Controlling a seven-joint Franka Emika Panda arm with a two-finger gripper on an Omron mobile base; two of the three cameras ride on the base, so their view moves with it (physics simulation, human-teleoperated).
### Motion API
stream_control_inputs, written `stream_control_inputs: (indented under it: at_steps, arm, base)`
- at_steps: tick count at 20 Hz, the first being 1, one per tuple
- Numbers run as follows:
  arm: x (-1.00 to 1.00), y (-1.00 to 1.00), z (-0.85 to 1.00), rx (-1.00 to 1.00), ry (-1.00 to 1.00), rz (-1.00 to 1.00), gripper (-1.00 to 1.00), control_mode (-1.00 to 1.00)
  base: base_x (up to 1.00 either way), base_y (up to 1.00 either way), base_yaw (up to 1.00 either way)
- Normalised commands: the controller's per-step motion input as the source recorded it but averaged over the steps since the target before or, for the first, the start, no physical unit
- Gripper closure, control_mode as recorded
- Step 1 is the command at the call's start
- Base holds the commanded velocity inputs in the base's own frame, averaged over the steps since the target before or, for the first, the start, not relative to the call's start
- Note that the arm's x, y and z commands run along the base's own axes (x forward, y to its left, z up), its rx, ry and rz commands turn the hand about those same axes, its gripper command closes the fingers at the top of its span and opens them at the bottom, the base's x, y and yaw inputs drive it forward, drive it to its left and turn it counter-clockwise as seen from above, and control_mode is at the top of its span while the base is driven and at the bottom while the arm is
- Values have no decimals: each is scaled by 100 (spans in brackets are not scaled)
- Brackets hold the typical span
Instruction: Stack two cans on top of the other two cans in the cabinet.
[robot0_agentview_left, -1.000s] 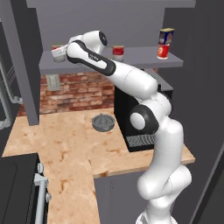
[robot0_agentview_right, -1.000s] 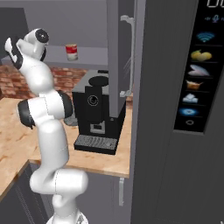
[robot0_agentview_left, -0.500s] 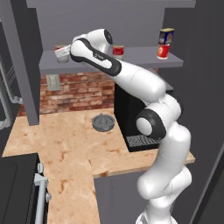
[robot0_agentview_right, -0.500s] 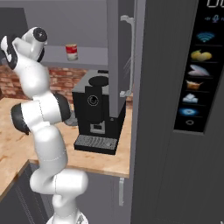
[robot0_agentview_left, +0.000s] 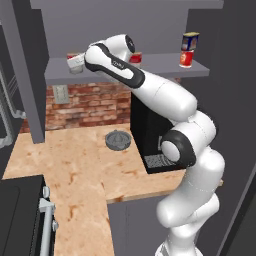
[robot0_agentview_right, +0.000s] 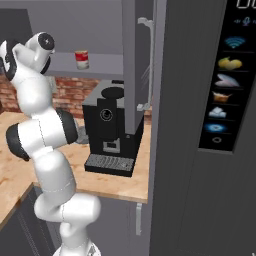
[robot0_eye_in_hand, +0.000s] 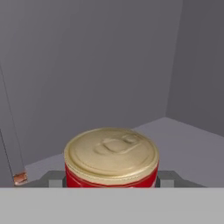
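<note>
- One small red can with a white band (robot0_eye_in_hand: 111, 159) sits upright between the gripper (robot0_agentview_left: 75, 63) fingers, jaws closed on it, at the grey cabinet shelf's (robot0_agentview_left: 165, 64) left end
- Lone red-and-white can (robot0_agentview_left: 135, 59) stands to its right, the likely stacking target

- I see the gripper (robot0_agentview_left: 75, 63) at the left end of the cabinet (robot0_agentview_left: 165, 62) shelf, closed around a red can (robot0_agentview_left: 74, 61).
- A second red can (robot0_agentview_left: 135, 59) stands mid-shelf.
- Blue can (robot0_agentview_left: 190, 41) sits atop another red can (robot0_agentview_left: 186, 58), right end.
</note>
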Motion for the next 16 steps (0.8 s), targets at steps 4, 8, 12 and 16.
stream_control_inputs:
  at_steps: [4,8,12,16]
  arm:
    - [-17,-14,6,0,0,0,100,-100]
    - [-11,-15,7,0,0,0,100,-100]
    - [-1,-13,16,0,0,-1,100,-100]
    - [-5,-15,23,0,0,-4,100,-100]
  base:
    - [0,0,0]
    - [0,0,0]
    - [0,0,0]
    - [0,0,0]
